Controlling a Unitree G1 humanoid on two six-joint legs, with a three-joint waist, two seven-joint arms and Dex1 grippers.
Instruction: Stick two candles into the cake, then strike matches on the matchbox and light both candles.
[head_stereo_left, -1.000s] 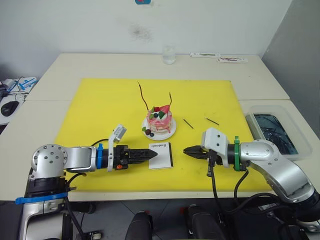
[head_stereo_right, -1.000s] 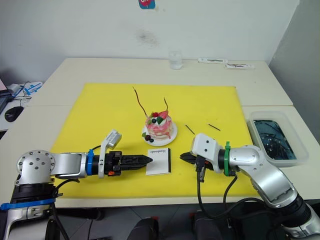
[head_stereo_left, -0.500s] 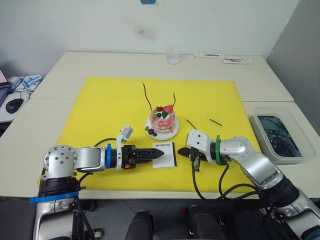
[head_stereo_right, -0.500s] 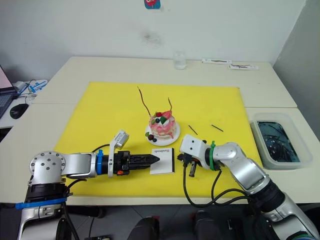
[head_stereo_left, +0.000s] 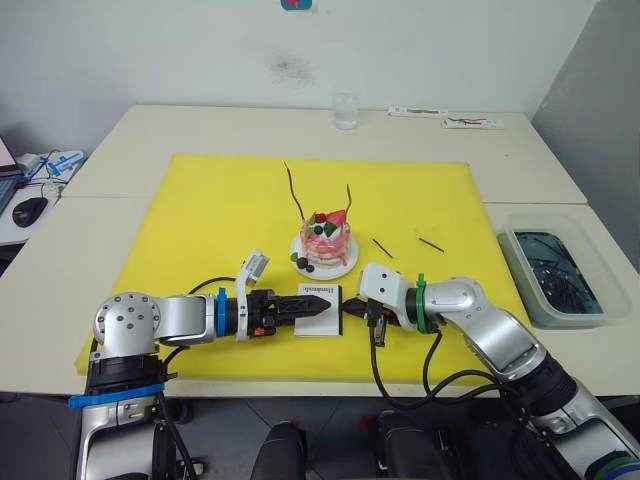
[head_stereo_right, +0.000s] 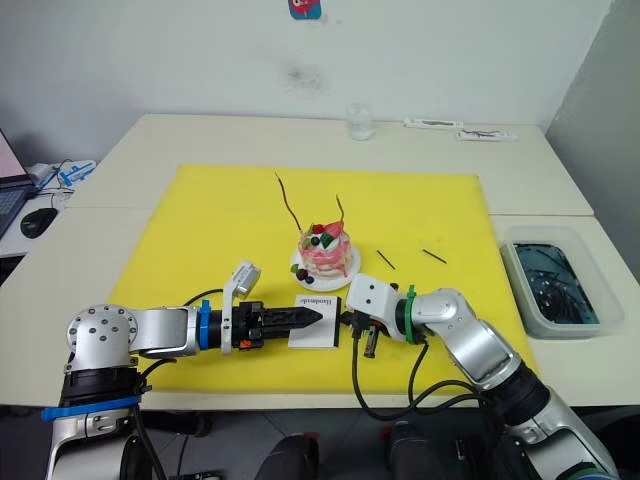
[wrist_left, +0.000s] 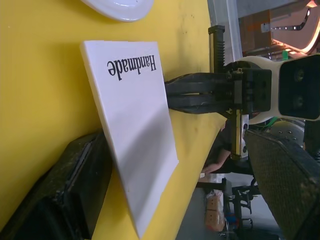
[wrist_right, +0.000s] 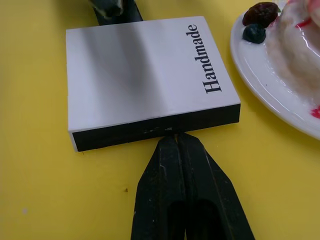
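1. Candles first: both thin wavy dark-red candles are already standing up out of the small round pink-and-white cake on its little white plate, so I'd say the sticking part is done and we're on the matchbox step.

2. The flat white rectangular matchbox with "Handmade" in black lettering lies on the mat just near of the cake plate, and it's getting squeezed between both arms.

3. The left gripper comes in from the left, with its jaws wide open and the tip over the box's right half; in the left wrist view the box looks tipped up against it.

4. The right gripper has its jaws pressed together, with the tips butting right against the black striking-strip side of the box. Nothing is pinched by either one.

5. The two short straight dark matches lie untouched on the mat, right of the cake.

6. My guess for the next move: one arm steadies the box, while the other spreads its jaws and goes for a match. Those are thin, so it'll need a careful pinch.

7. Surface: a big yellow rectangular mat on a cream counter.

8. Room stuff: a clear glass at the far edge, a clear plastic bin on the right, and a white wall behind.
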